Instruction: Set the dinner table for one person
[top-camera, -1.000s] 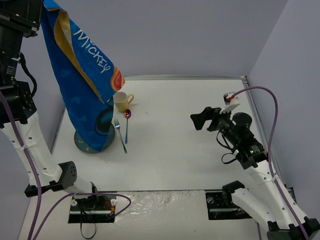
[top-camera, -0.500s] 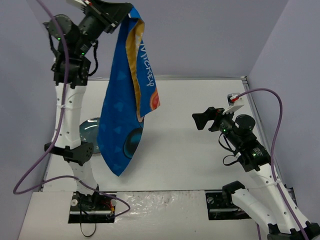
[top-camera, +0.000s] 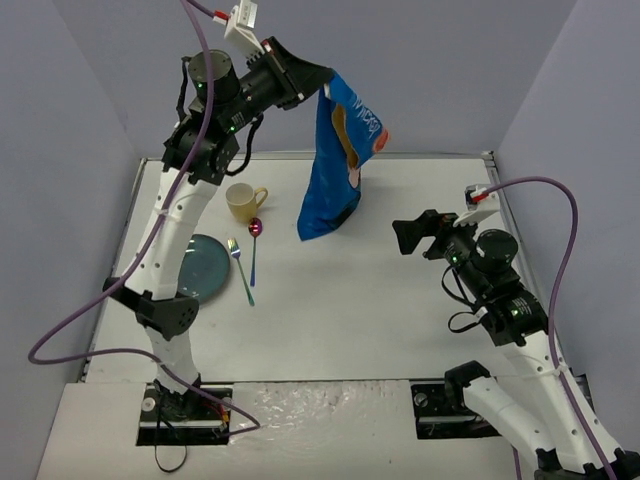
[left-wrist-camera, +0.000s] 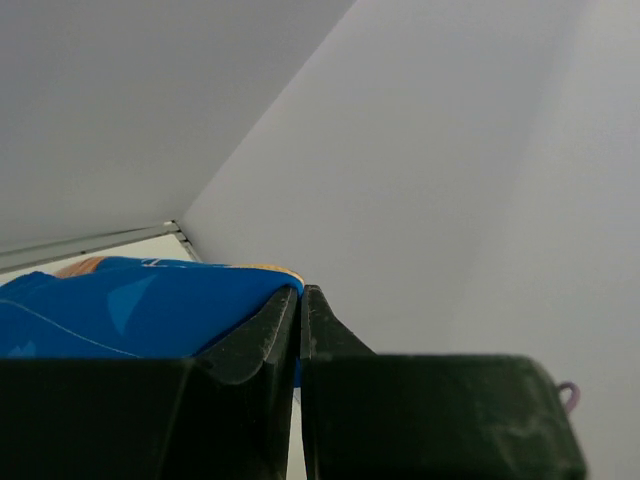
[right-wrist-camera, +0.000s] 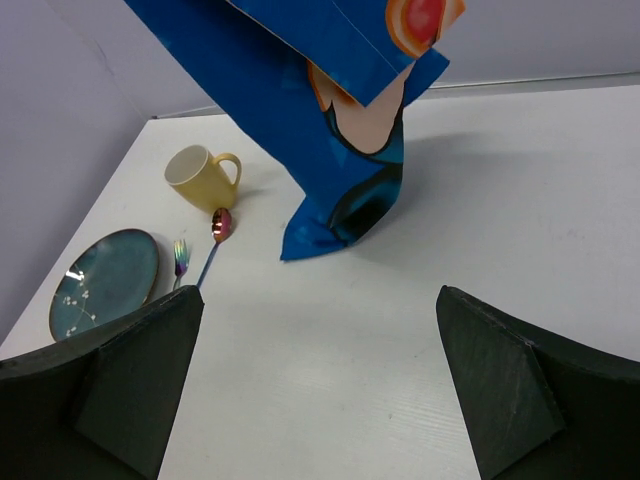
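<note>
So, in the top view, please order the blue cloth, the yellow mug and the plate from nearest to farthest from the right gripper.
1. Blue cloth, hanging mid-table, nearest the right gripper.
2. Yellow mug, farther left.
3. Plate, leftmost.

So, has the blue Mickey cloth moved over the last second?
Yes. The cloth, pinched in the left end effector, has swung right: from over the plate to right of the yellow mug.

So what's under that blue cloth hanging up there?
Only bare white dinner table; the Mickey placemat dangles from the left claw. The patch right behind its lower end is hidden.
</note>
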